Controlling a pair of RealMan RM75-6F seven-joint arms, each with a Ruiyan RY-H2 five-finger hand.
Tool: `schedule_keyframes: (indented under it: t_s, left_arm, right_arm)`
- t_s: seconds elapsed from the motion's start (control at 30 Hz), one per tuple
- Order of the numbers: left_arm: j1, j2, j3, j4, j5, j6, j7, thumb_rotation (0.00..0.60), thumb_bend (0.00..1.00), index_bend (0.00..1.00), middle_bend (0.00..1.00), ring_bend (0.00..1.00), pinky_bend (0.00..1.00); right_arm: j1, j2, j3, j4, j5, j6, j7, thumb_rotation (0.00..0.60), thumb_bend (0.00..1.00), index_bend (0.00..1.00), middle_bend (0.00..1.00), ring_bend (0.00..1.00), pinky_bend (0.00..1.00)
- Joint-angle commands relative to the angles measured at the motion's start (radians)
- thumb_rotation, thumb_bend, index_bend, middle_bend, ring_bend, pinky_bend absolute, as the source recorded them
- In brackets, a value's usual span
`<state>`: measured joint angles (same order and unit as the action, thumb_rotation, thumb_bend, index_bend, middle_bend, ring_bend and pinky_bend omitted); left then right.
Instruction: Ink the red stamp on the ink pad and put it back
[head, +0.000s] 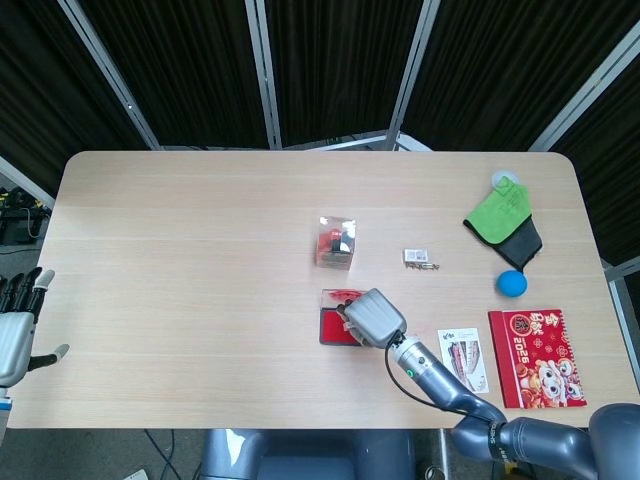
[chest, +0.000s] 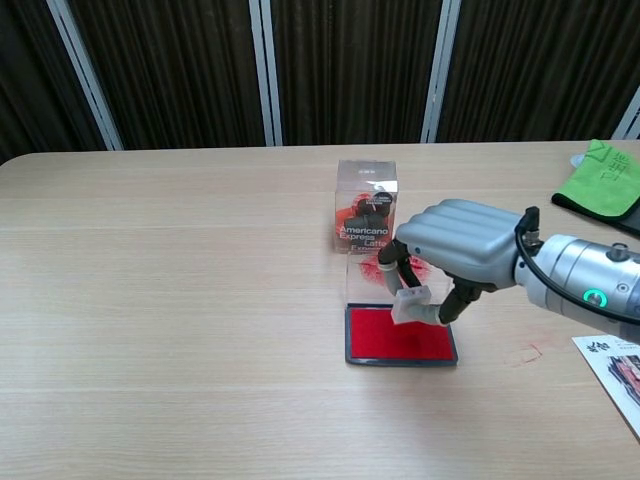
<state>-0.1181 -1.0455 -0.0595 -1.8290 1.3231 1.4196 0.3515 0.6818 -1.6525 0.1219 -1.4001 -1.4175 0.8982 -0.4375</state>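
Right hand (chest: 458, 243) holds the stamp (chest: 409, 306) pinched between thumb and fingers, over the ink pad (chest: 400, 337). In the chest view the stamp's base is on or just above the red pad surface, near its middle; can't tell if it's actually touching. In the head view the hand (head: 371, 318) covers the pad's right half and hides the stamp.

Pad lid (chest: 360, 280) stands upright at the back edge, red smears on it. Clear box (chest: 366, 206) sits just behind the pad.

Left hand (head: 18, 331) is at the far left table edge, holding nothing, fingers apart, head view only.

Right side of the table (head: 180, 250): small packet (head: 419, 259), green cloth (head: 503, 224), blue ball (head: 512, 284), red booklet (head: 535, 357), card (head: 462, 356) just beside the forearm. Faint red mark (chest: 528, 352) on the table right of the pad.
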Motion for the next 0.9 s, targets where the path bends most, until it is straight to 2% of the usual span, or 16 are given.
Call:
schedule_keyframes:
  t_s: [0.03,0.9]
  left_arm:
    - [-0.001,0.000,0.000,0.000,-0.001,-0.001,0.000,0.600,0.00,0.00,0.00,0.00,0.00]
    - [-0.002,0.010,0.004,-0.011,-0.001,0.002,-0.011,0.600,0.00,0.00,0.00,0.00,0.00]
  right_arm:
    - [0.004,-0.009,-0.007,0.011,0.003,-0.003,-0.011,0.600,0.44,0.54,0.58,0.97,1.00]
    - [0.016,-0.043,-0.050,0.060,0.045,-0.006,-0.070,0.600,0.44,0.54,0.59,0.97,1.00]
